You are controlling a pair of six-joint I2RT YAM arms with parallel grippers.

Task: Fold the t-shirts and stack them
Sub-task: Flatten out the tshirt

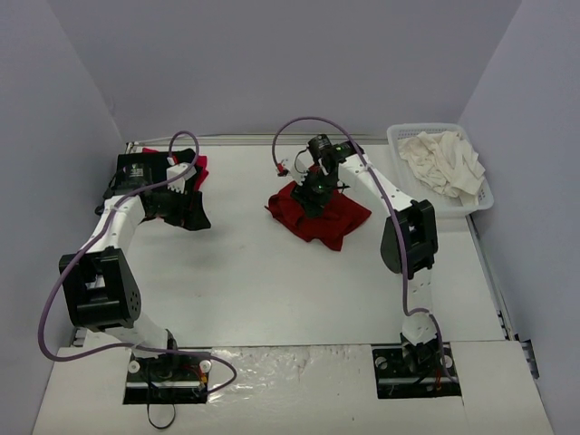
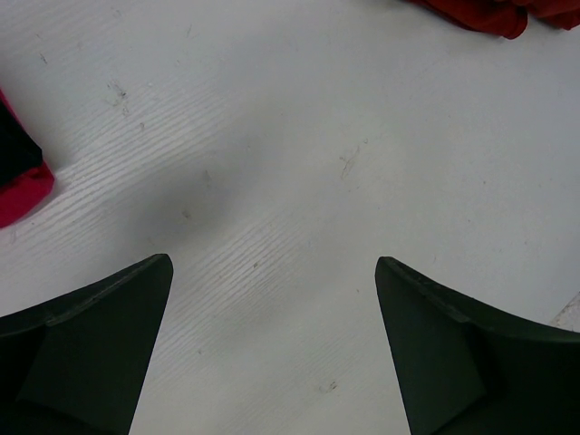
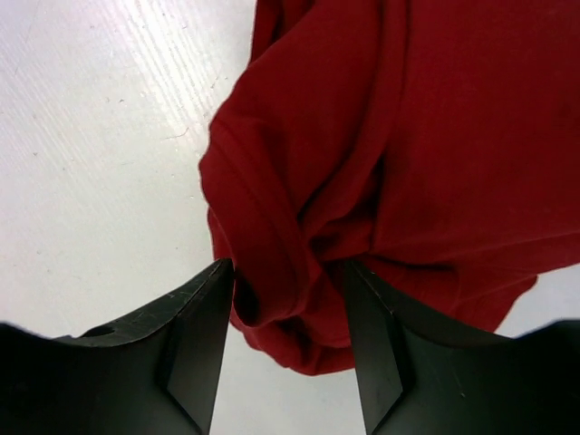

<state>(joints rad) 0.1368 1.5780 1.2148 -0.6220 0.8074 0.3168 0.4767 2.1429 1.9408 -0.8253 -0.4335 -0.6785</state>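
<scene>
The dark red t-shirt lies crumpled at the middle of the far half of the table, and the right claw is directly on its far left part. In the right wrist view its 2 fingers stand apart on either side of a thick bunched fold, so it looks not yet clamped on the cloth. That fold runs straight away from the claw, and most of the shirt spreads beyond it and to one side. From above, the heap's long axis runs roughly left to right, with 1 corner pointing toward the arm bases. The right arm is plainly the nearer. The left claw hangs with its fingers wide apart over bare table, holding nothing, well apart from the shirt, whose edge only shows at the top right of its view. Just beside it to the left lies a small pile of bright red and black t-shirts. Cream-white t-shirts fill the basket at the far right corner. As I judge it, spreading calls for a pull toward the near side, where the widest open room lies; the far wall and the basket leave less.
</scene>
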